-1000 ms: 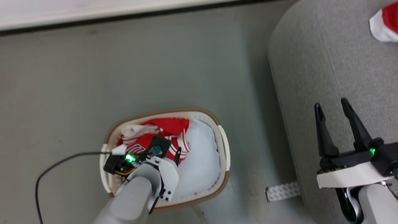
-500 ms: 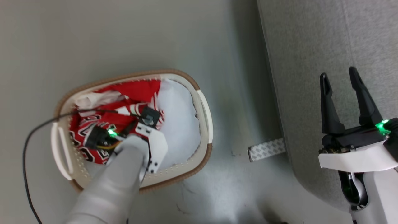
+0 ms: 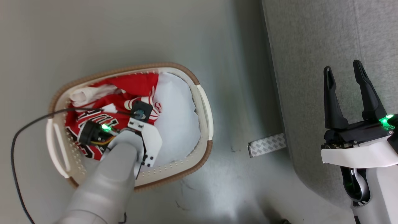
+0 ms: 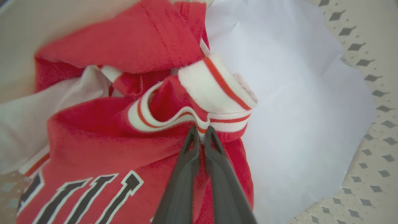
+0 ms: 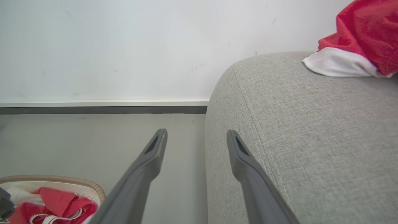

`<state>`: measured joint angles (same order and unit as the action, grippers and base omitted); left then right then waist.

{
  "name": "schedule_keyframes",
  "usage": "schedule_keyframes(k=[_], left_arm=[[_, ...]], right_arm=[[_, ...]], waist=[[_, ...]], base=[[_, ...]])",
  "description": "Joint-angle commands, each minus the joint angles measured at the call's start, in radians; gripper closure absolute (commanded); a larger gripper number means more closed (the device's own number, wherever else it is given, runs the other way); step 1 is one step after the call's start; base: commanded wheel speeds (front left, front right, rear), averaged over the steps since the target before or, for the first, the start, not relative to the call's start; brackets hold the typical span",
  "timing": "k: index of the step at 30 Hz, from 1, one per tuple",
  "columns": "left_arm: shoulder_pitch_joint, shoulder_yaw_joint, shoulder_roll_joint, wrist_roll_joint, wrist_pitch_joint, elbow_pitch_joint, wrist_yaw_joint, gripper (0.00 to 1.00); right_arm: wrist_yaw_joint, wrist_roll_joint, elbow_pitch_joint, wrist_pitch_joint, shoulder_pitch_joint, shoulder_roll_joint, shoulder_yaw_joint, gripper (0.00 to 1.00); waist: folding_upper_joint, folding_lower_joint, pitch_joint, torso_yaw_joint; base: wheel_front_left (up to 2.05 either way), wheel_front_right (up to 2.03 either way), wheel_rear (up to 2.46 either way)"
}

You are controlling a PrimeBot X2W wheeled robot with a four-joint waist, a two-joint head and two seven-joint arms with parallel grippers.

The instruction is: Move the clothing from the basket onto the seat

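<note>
The clothing (image 3: 133, 85) lies red and white in the left half of the cream basket (image 3: 203, 102), one jersey showing black letters. My left arm reaches down into the basket. In the left wrist view my left gripper (image 4: 202, 133) is shut on the striped white-and-red trim of the clothing (image 4: 124, 149), beside a pale pad (image 4: 295, 109). My right gripper (image 3: 342, 68) hangs open and holds nothing over the edge of the grey seat (image 3: 311, 62). Its open fingers (image 5: 196, 134) straddle the seat's rounded side (image 5: 311, 124). A red and white garment (image 5: 363, 40) rests on the seat.
A black cable (image 3: 28, 124) runs from my left wrist across the basket's left rim onto the grey floor. A patterned strip (image 3: 267, 144) lies on the floor between basket and seat. A white wall with a dark baseboard (image 5: 102, 109) stands beyond.
The left gripper has gone from open to shut on the striped trim. The head camera tilted down early on, shifting the whole picture. The right gripper stays open.
</note>
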<state>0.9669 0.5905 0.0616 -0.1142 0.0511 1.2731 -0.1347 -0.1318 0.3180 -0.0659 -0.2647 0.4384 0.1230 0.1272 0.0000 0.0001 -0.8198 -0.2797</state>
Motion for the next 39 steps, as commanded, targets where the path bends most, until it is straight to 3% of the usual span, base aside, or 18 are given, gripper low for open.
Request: schedule_keyframes(k=[1, 6, 12, 26, 33, 39], left_arm=[[-0.02, -0.008, -0.001, -0.019, 0.021, 0.0, 0.006, 1.0], [-0.08, -0.06, -0.008, -0.116, 0.133, -0.034, 0.036, 1.0], [-0.202, -0.021, -0.01, -0.233, 0.181, -0.147, 0.08, 1.0], [-0.362, 0.027, -0.008, -0.347, 0.21, -0.368, 0.067, 1.0], [-0.419, 0.012, 0.044, -0.362, 0.2, -0.534, 0.043, 1.0], [-0.451, -0.008, 0.093, -0.377, 0.162, -0.707, 0.009, 1.0]], right_arm=[[0.002, 0.004, -0.005, 0.001, -0.006, 0.0, -0.001, 0.0], [0.002, 0.002, -0.022, 0.0, -0.04, 0.003, -0.006, 0.0], [0.002, -0.004, -0.053, 0.0, -0.119, 0.012, -0.018, 0.0], [0.002, -0.051, -0.127, 0.0, -0.33, -0.021, -0.032, 0.0], [0.002, -0.065, -0.155, 0.001, -0.408, -0.045, -0.018, 0.0], [0.002, -0.072, -0.158, 0.0, -0.435, -0.052, 0.001, 0.0]], waist=[[0.0, -0.0001, 0.038, 0.018], [0.0, -0.0001, 0.144, 0.061], [0.0, -0.0001, 0.321, 0.132], [0.0, -0.0001, 0.696, 0.237], [0.0, -0.0001, 0.811, 0.24], [0.0, -0.0001, 0.844, 0.234]], base=[[0.0, 0.0, 0.0], [0.0, 0.0, 0.0], [0.0, 0.0, 0.0], [0.0, 0.0, 0.0], [0.0, 0.0, 0.0], [0.0, 0.0, 0.0]])
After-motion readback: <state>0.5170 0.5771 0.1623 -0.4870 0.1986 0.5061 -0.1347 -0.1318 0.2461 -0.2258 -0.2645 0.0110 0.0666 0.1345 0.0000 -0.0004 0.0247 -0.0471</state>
